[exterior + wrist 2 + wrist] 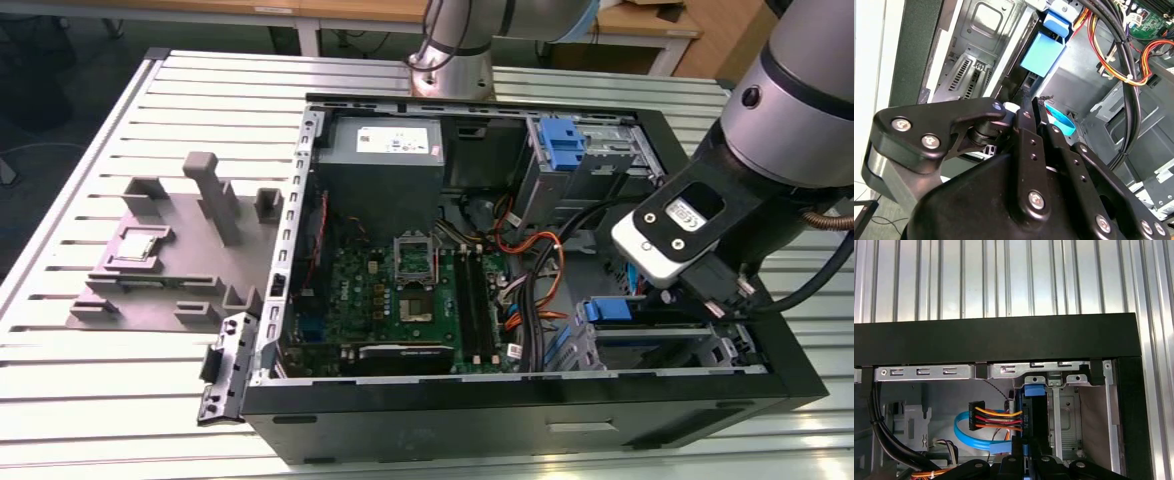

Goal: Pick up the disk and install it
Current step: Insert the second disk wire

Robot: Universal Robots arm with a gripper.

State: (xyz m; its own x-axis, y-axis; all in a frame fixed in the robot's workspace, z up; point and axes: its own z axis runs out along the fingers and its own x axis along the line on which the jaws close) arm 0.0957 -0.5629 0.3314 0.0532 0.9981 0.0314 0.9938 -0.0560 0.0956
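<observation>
A: Where is the arm working?

B: The black linkage-fingered gripper (pixel 721 300) is reaching down into the open black desktop computer case (pixel 534 420), at the drive bay corner on the exterior view's right, near the case's front wall.

A: And the disk?

B: The flat drive in its blue plastic carrier (pixel 1035 412) is standing on edge in the grey metal drive cage (pixel 1069 412), and its blue end tab (pixel 1044 52) is showing in the second wrist view just beyond the fingertips (pixel 1026 117).

A: Is the claw gripping it?

B: The fingers are sitting drawn close together around the carrier's edge, so they are appearing to pinch it.

A: Anything nearby?

B: A bundle of orange, red and yellow wires (pixel 996 420) and a flat light-blue cable (pixel 971 432) are lying just beside the drive. A grey plastic parts fixture (pixel 174 250) is resting on the slatted metal table (pixel 120 390), close beside the case.
</observation>
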